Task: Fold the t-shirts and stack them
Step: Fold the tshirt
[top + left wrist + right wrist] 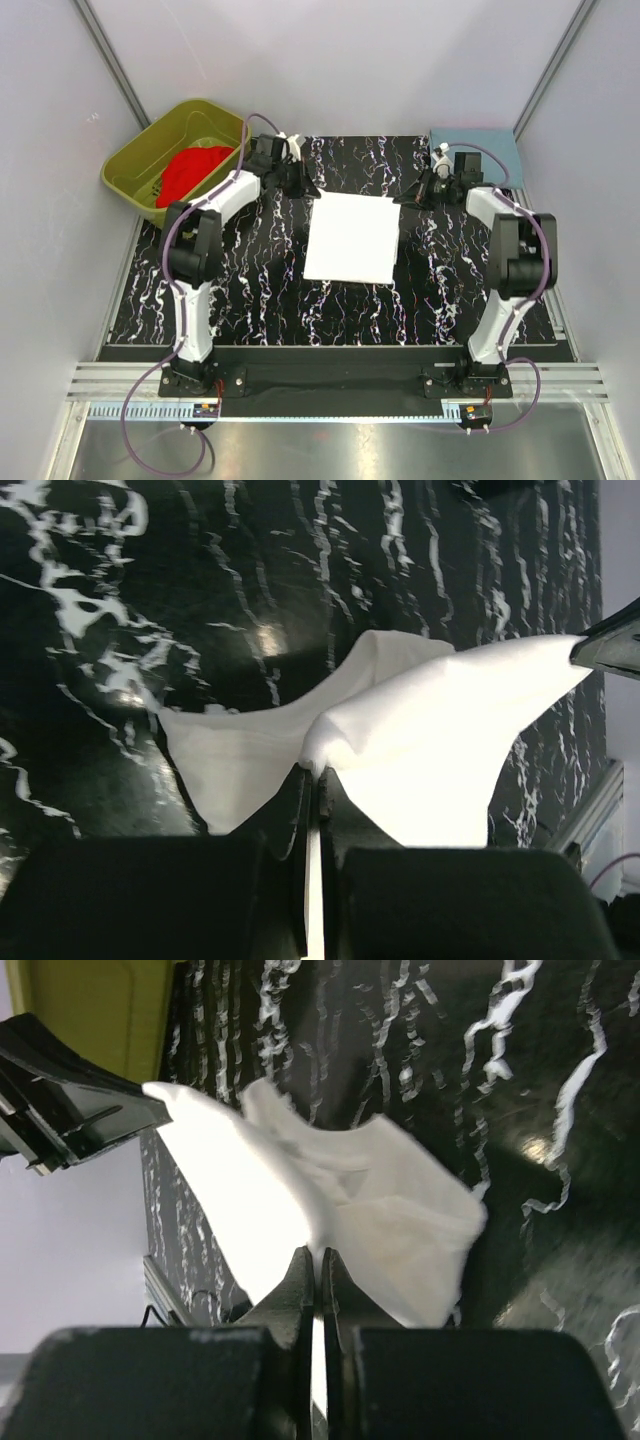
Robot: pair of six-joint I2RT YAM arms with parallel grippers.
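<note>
Corners of white t-shirt are pinched by left hand and right hand (red t-shirt lies in olive tub).

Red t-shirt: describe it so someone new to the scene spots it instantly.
Start at the black marbled table; off its far-left corner sits an olive-green tub. The red t-shirt lies crumpled inside it. Unlike the white t-shirt spread mid-table, it is bright red and bunched.

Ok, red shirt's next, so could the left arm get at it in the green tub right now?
Probably not yet: the left hand is shut on a corner of the white t-shirt. Otherwise the way looks free: the tub sits open close beside that arm, with the red t-shirt uncovered.
</note>
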